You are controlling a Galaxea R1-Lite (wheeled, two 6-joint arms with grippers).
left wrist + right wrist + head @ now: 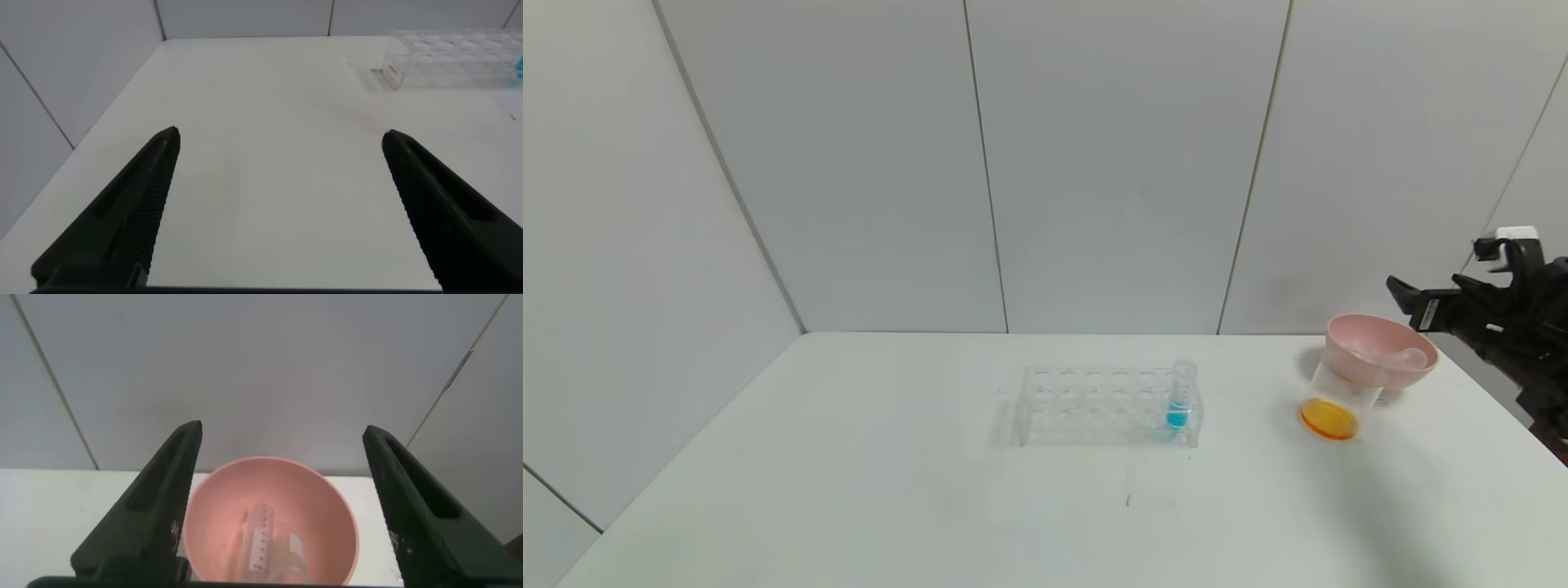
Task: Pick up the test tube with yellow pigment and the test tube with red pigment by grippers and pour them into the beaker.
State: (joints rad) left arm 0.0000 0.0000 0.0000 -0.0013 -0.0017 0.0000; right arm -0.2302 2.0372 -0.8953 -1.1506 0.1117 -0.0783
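White table, grey panel walls. Right gripper spread wide, empty, hovering above pink bowl holding two emptied test tubes; left gripper spread too, parked near-left. Beaker, orange mix inside, touches the bowl's near-left side. Risk: descending fingers clip the bowl rim and topple the beaker.

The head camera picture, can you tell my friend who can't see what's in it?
A white table holds a clear beaker with orange liquid at its bottom, right beside a pink bowl with empty clear tubes lying in it. Mid-table, a clear tube rack holds one blue-bottomed tube. The black right gripper hangs beside the bowl, at the picture's right edge.
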